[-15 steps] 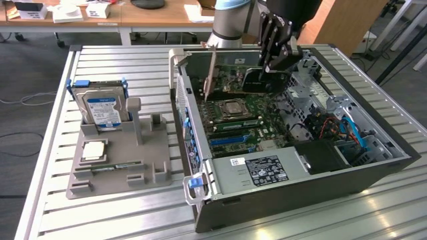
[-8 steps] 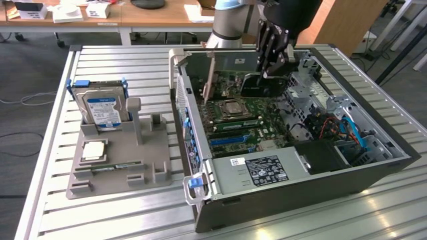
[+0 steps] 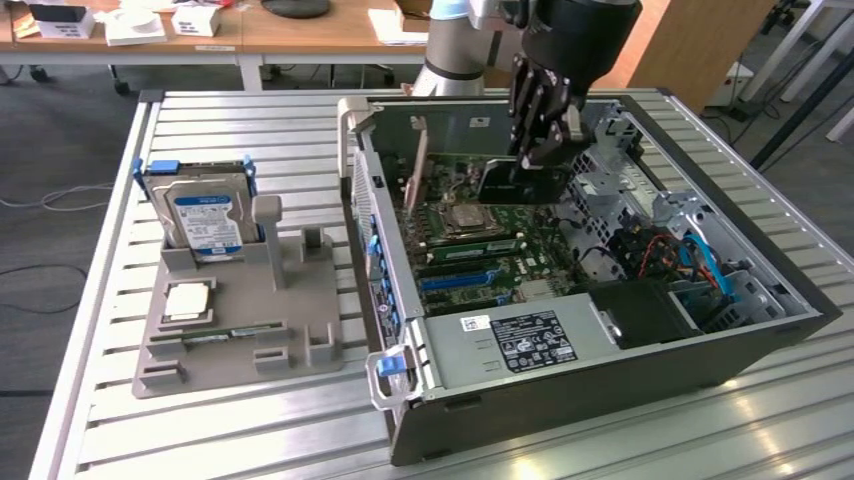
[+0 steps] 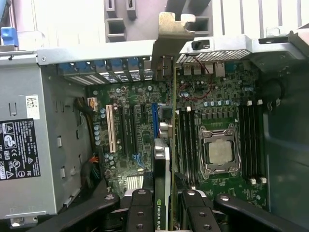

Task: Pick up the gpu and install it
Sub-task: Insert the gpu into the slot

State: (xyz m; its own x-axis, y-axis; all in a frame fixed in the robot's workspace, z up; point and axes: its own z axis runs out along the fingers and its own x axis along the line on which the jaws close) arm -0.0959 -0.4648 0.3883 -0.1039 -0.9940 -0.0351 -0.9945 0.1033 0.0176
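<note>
My gripper (image 3: 541, 150) reaches down into the open computer case (image 3: 587, 400) and is shut on the gpu (image 3: 511, 185), a dark card held on edge above the motherboard (image 3: 534, 255). In the wrist view the gpu (image 4: 161, 159) runs edge-on from between my black fingers (image 4: 140, 203) toward the case's rear wall. Its metal end bracket (image 4: 171, 34) is still held above the rear slot openings. The card sits between the expansion slots (image 4: 128, 128) and the memory slots (image 4: 186, 140). It does not yet rest in a slot.
A grey parts holder (image 3: 287, 330) on the slatted table, at the exterior view's left, carries a silver hard drive with blue label (image 3: 200, 215), a processor (image 3: 187, 300) and a green memory strip (image 3: 234, 333). Inside the case are the power supply (image 3: 527, 340) and processor socket (image 4: 219, 152).
</note>
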